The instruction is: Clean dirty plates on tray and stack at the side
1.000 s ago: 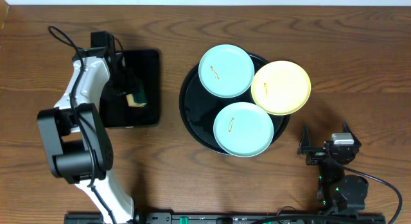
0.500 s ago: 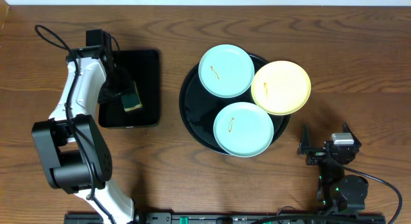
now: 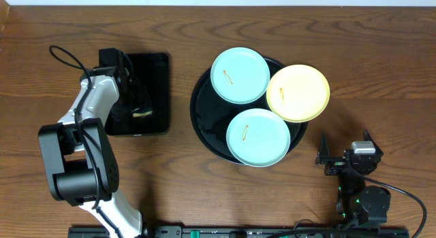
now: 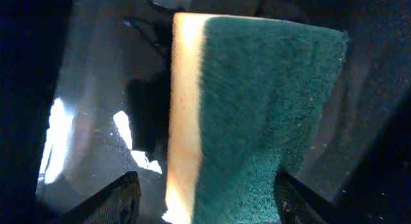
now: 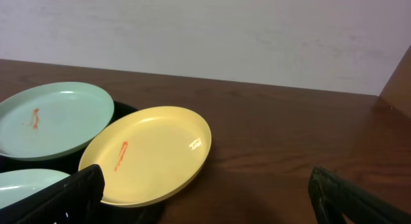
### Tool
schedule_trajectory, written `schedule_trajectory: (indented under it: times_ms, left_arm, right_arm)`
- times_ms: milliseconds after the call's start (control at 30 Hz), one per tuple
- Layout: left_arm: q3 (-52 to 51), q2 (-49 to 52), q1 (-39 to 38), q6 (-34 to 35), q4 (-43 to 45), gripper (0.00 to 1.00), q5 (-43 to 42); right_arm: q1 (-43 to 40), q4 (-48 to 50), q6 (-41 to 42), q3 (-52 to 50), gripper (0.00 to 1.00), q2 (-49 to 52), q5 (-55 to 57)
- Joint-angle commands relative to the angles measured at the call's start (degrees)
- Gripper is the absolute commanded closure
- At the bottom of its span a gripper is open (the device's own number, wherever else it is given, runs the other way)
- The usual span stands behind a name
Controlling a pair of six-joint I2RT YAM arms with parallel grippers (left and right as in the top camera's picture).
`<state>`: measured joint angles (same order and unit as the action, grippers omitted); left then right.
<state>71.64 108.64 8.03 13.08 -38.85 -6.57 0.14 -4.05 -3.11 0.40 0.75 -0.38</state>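
Overhead, the left end effector [image 3: 141,105] hangs over the small black tray [image 3: 155,67]. It is partly open over a sponge [image 4: 257,108]. In the left wrist view the sponge fills the space between the two fingers [image 4: 122,197] - green and rough on one side, soft yellow on the other. The shiny floor of the small tray lies right under it.

All three plates are well off to the right of this end effector, on the round black tray [image 3: 210,119]. The far blue plate [image 3: 238,76] sits at the back of that tray. The near blue plate [image 3: 259,137] sits at the front, and its edge pokes out past the rim. The yellow plate [image 3: 298,93] is on the right side, and a good part of it hangs out over the bench [image 3: 204,197]. Each plate has a little orange mark on it.

The right end effector [image 3: 344,148] sits low at the near right of the bench, with its fingers spread wide apart and nothing between them. From it, the plates are ahead and to the left - the yellow plate is the closest one, the far blue plate is behind it, and only a bit of the near blue plate shows by the left finger. Bare brown wood lies ahead and to the right of this end effector.
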Motion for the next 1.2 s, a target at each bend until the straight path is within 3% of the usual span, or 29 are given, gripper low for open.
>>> schedule_trajectory:
  times_ms: [0, 133, 367, 433, 500, 1167]
  left_arm:
    - [-0.8, -0.4, -0.1, -1.0, 0.2, 0.35, -1.4]
    - [1.2, -2.4, 0.0, -1.0, -1.9, 0.44, -1.4]
    - [1.7, -11.3, -0.1, -0.8, -2.4, 0.46, -1.4]
    - [1.6, -12.1, -0.4, -0.3, -2.7, 0.62, -1.6]
    - [1.2, -11.8, -0.7, -0.3, -2.5, 0.92, -1.5]
    - [-0.5, 5.3, -0.8, -0.5, 1.0, 0.92, 2.1]
  right_arm:
    - [0.6, -0.2, 0.9, -0.1, 0.01, 0.0, 0.1]
    - [0.6, -0.2, 0.9, -0.1, 0.01, 0.0, 0.1]
    - [0.6, -0.2, 0.9, -0.1, 0.01, 0.0, 0.1]
    - [0.6, -0.2, 0.9, -0.1, 0.01, 0.0, 0.1]
    - [0.6, -0.2, 0.9, -0.1, 0.01, 0.0, 0.1]
    - [0.6, -0.2, 0.9, -0.1, 0.01, 0.0, 0.1]
